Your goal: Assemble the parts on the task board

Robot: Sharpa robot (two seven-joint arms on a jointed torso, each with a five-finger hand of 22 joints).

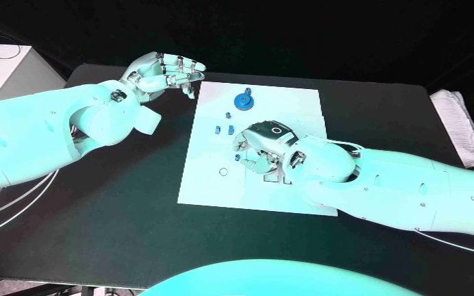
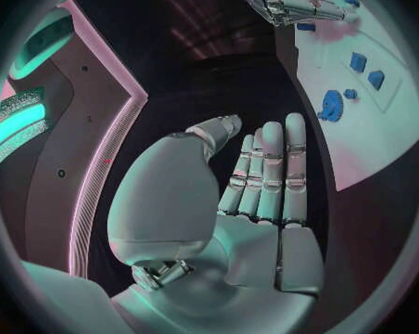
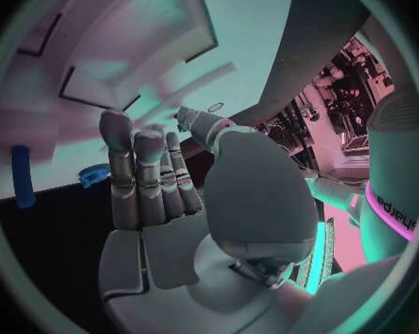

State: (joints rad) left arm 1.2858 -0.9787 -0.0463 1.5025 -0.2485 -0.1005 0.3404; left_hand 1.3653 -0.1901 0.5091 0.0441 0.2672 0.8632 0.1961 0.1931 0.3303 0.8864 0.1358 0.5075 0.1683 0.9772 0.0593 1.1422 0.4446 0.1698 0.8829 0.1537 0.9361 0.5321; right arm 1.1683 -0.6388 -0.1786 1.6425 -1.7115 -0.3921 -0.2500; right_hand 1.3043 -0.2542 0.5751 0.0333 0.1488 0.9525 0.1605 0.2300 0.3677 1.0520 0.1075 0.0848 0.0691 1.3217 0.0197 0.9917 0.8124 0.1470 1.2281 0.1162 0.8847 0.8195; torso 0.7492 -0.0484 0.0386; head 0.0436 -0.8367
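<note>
Several blue pieces (image 1: pixel 223 130) lay loose on the white board (image 1: pixel 212 186) near a gear lying flat, little assembled; the right hand (image 1: pixel 265 146) hovered over them empty, and the left hand (image 1: pixel 161 72) waited off the board, fingers apart.
</note>
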